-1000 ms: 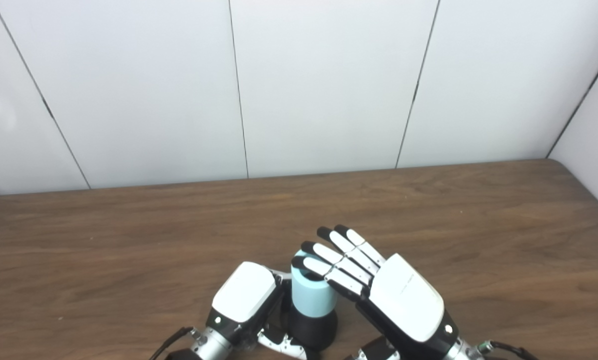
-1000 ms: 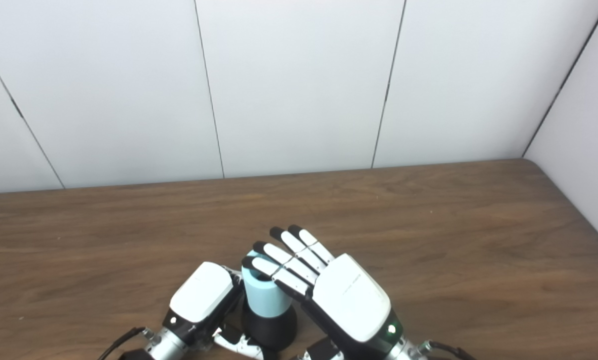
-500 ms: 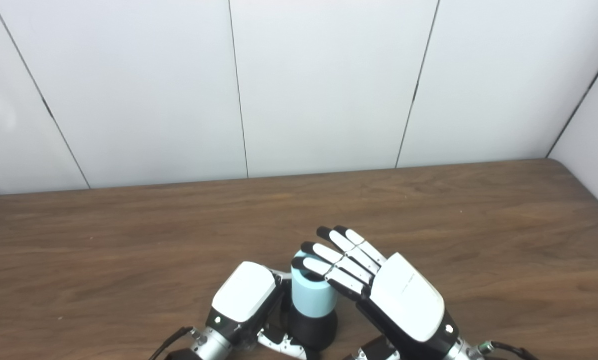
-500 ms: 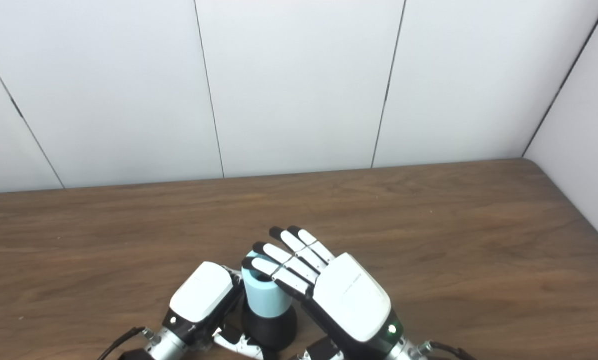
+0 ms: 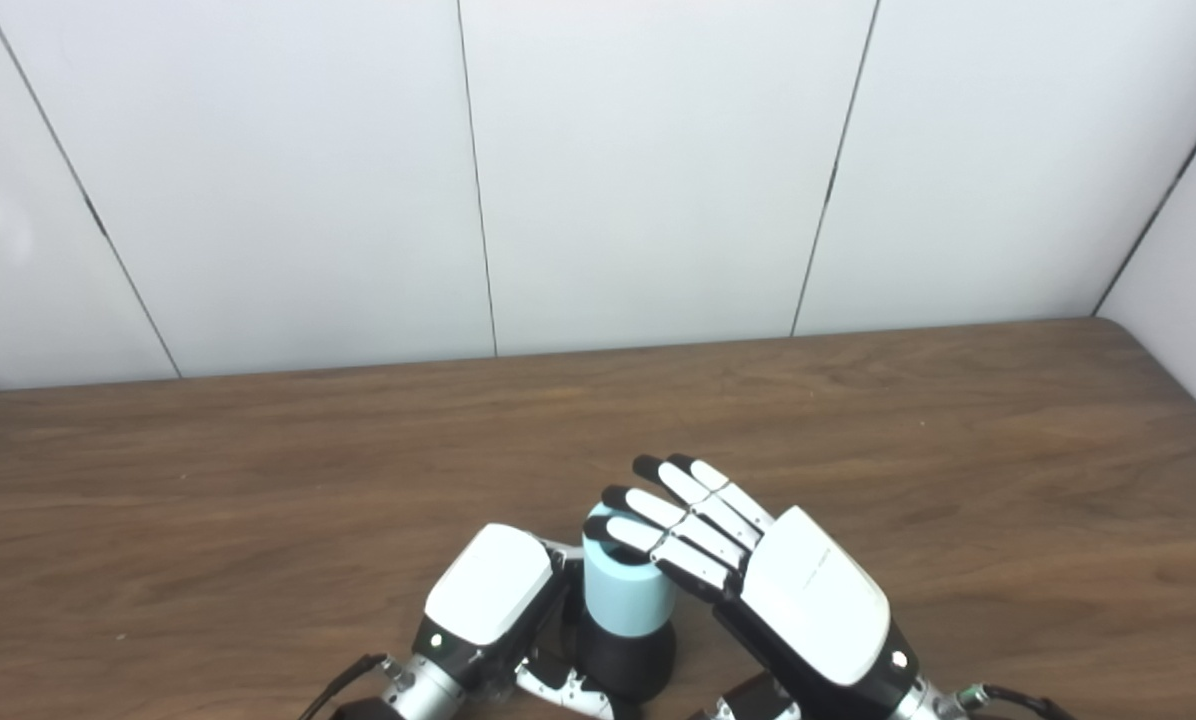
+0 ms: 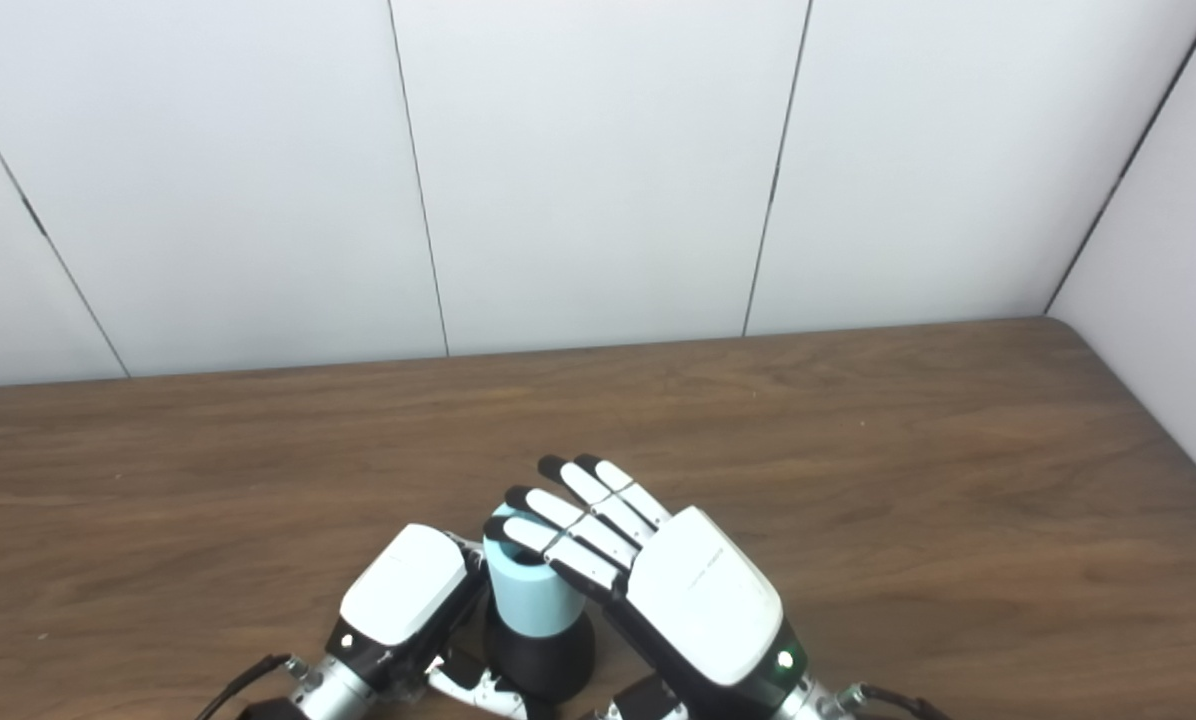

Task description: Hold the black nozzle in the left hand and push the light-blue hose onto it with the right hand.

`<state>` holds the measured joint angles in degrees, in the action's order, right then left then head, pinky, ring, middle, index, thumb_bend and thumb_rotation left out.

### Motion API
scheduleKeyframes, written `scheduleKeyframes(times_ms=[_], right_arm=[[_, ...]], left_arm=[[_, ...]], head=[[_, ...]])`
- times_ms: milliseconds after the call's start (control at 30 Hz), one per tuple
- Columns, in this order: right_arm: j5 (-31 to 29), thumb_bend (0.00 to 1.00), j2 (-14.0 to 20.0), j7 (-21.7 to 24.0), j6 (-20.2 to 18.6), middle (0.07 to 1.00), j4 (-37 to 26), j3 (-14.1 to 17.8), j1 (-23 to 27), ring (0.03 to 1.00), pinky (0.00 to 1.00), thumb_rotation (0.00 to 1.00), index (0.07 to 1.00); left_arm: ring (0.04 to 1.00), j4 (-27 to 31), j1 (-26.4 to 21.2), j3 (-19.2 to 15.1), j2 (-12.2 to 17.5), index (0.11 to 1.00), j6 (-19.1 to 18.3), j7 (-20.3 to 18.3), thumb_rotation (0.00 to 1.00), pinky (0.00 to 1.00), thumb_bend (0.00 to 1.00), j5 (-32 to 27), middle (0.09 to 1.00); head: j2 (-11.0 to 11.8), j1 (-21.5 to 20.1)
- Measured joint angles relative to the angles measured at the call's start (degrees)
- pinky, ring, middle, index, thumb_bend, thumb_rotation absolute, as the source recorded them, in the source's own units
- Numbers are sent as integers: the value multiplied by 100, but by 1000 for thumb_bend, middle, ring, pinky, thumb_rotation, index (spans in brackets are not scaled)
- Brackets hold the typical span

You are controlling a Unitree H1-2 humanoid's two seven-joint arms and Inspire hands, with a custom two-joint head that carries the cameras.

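The light-blue hose (image 5: 623,590), a short upright cylinder, sits on top of the black nozzle (image 5: 626,662), which stands on the wooden table near the front edge. My left hand (image 5: 488,605) is curled around the nozzle's left side, fingers wrapped at its base. My right hand (image 5: 758,570) is flat with fingers straight and apart; its fingertips (image 5: 618,525) lie over the hose's top rim. The thumb of the right hand shows in part below the palm.
The brown wooden table (image 5: 258,480) stretches away to white wall panels (image 5: 658,170) at the back. A white side wall (image 5: 1188,290) meets the table's right corner. No other objects are in view.
My right hand has sunk very slightly onto the hose's top; the left hand, hose and nozzle stay where they were.
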<state>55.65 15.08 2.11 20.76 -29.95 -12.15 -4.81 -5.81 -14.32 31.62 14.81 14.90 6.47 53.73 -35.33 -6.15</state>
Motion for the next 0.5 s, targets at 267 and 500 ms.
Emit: scheduleKeyframes(times_ms=[267, 500], right_arm=[[-1, 759, 1, -17, 0, 872, 1, -7, 0, 947, 930, 714, 810], [5, 767, 1, -36, 0, 871, 2, -12, -16, 950, 931, 718, 815]], left_arm=[[162, 5, 0, 0, 0, 480, -8, -11, 0, 126, 525, -1, 471], [160, 8, 2, -1, 1, 479, 3, -5, 0, 123, 525, 0, 471]], head=[[0, 9], [-18, 0]])
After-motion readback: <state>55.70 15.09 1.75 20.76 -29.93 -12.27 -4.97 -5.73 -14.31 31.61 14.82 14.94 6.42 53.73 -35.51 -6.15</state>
